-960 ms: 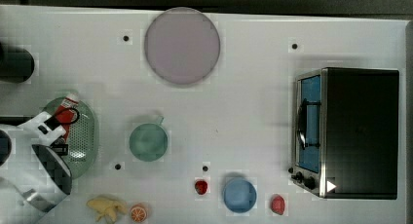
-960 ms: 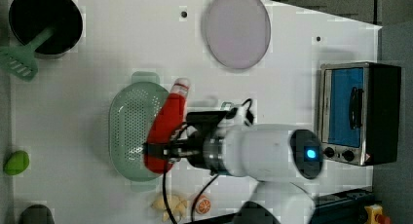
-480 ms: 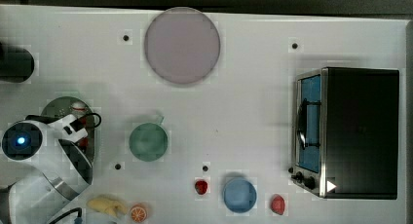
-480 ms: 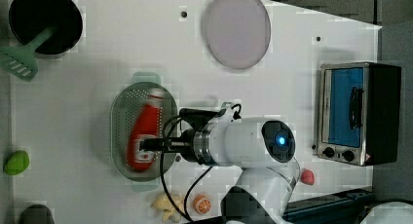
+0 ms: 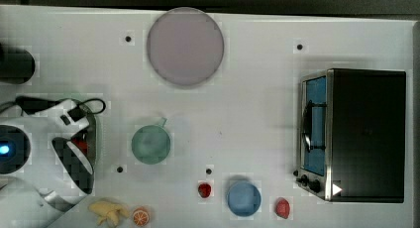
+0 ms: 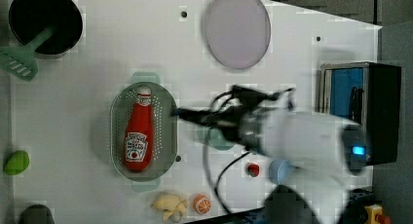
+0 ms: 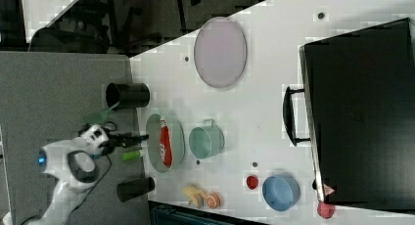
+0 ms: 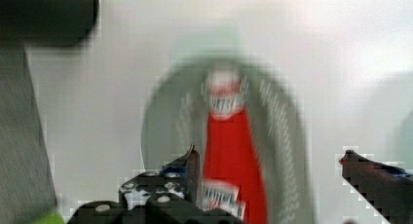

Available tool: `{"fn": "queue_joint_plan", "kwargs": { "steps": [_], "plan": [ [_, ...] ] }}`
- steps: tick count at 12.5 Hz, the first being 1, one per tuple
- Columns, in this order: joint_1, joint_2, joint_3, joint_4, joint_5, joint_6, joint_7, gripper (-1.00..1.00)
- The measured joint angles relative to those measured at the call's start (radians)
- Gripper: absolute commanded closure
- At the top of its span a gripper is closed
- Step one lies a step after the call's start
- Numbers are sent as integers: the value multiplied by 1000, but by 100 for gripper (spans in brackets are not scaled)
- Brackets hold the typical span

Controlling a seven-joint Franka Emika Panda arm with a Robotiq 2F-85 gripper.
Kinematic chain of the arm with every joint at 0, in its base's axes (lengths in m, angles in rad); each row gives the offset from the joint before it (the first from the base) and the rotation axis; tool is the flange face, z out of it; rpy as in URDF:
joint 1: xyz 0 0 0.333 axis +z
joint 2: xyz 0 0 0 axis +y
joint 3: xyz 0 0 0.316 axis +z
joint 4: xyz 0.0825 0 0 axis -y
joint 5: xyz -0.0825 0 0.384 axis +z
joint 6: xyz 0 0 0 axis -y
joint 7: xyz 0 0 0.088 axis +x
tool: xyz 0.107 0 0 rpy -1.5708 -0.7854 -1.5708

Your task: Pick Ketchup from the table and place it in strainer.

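Observation:
The ketchup [image 6: 138, 136], a red squeeze bottle with a white cap and label, lies flat inside the pale green oval strainer [image 6: 164, 131], cap toward the left view's top. My gripper [image 6: 179, 113] is open and sits just off the strainer's rim, on the left view's right, with nothing in it. In the wrist view the ketchup [image 8: 231, 156] rests in the strainer [image 8: 288, 131] below my gripper [image 8: 272, 160], whose dark fingers [image 8: 191, 161] stand wide apart. In the right view the ketchup [image 7: 164, 146] lies in the strainer [image 7: 177, 139] with my gripper [image 7: 141, 136] beside it.
A lilac plate [image 5: 184, 47] sits at the top view's top. A green mug [image 5: 151, 144] stands near the strainer. A blue bowl [image 5: 243, 198], small red fruits [image 5: 204, 190] and a toaster oven [image 5: 366, 134] lie further off. A black pot [image 6: 46, 20] and green spatula [image 6: 19, 65] occupy one corner.
A second ago the gripper held the ketchup tilted over the strainer. It lowered the bottle in, let go and opened. It has now drawn back toward the left view's right.

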Motion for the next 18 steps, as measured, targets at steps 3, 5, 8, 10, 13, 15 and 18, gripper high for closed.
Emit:
{"fn": "queue_joint_plan", "kwargs": {
  "steps": [3, 5, 8, 10, 13, 15, 18],
  "plan": [
    [-67, -161, -55, 78, 5, -189, 13, -100],
    [-86, -228, -150, 146, 5, -329, 13, -100],
    [-125, -270, -301, 241, 6, -550, 13, -100],
    [-167, -267, -381, 305, 26, -691, 13, -100],
    [-209, -262, -465, 372, 36, -853, 13, -100],
    [-211, -270, -506, 380, 39, -881, 12, -100],
    [-205, -267, -532, 386, 51, -877, 12, -100]
  ]
}}
